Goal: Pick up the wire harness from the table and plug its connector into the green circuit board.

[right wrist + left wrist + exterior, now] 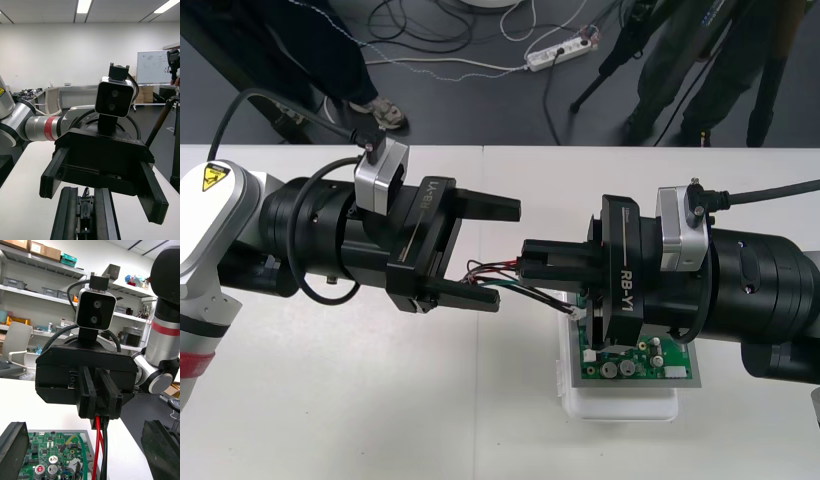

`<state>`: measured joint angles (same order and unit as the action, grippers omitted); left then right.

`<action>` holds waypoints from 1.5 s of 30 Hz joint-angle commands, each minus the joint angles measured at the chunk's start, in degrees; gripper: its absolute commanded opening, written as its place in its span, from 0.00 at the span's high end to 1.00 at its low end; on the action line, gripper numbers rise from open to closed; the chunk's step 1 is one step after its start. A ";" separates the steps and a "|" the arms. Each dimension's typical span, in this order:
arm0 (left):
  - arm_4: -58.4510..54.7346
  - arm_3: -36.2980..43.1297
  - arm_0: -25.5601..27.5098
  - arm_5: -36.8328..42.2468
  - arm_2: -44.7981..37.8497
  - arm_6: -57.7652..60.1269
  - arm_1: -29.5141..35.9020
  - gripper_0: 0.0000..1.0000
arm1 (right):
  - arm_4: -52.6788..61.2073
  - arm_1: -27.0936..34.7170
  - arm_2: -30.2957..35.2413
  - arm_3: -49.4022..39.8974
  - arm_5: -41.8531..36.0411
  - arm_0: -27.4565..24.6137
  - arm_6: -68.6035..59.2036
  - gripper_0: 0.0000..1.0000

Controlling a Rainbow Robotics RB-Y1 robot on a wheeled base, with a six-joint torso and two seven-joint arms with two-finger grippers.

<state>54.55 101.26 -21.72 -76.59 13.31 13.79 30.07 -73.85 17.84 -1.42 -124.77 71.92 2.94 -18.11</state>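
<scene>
From above, the right pincer (527, 258) is clenched on the wire harness (530, 291) and holds it off the surface (330, 400). The red, black and green wires slope away towards four o'clock, to the ten o'clock corner of the green circuit board (635, 365) on its white base (620, 405). I cannot tell whether the far end touches the board. The left pincer (507, 254) stands at nine o'clock of the right one, nose to nose with it, released, its jaws spread to either side of the right's tips.

From the right wrist, that arm's own fingers sit close together with a small dark piece of the harness between them. The left pincer faces them, wide open.

From the left wrist, red and black wires drop from the right pincer's closed tips, and the green wire loops over the board.

To my eye this is a mid-air regrip, with plugging in not yet done. The next move calls for the left pincer to close squarely on the harness without tugging it, and then for the plug to be lined up with the board's socket.
</scene>
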 commanded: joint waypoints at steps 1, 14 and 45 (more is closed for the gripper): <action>-1.20 0.34 -2.54 2.32 0.84 -3.69 -0.63 0.12 | 0.99 -1.23 -1.48 -0.73 0.33 -0.66 0.79 1.00; -1.38 0.34 -2.54 2.32 0.84 -3.78 -0.28 0.93 | 0.99 -1.14 -1.39 -0.73 0.24 -0.66 0.79 1.00; -1.73 0.34 -2.54 2.41 0.84 -4.13 -0.28 1.00 | 1.08 -1.14 -1.13 -0.73 0.24 -0.66 0.88 1.00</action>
<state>53.90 101.22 -21.73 -76.99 13.39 13.75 30.08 -73.85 17.82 -1.36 -124.23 71.40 2.92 -18.11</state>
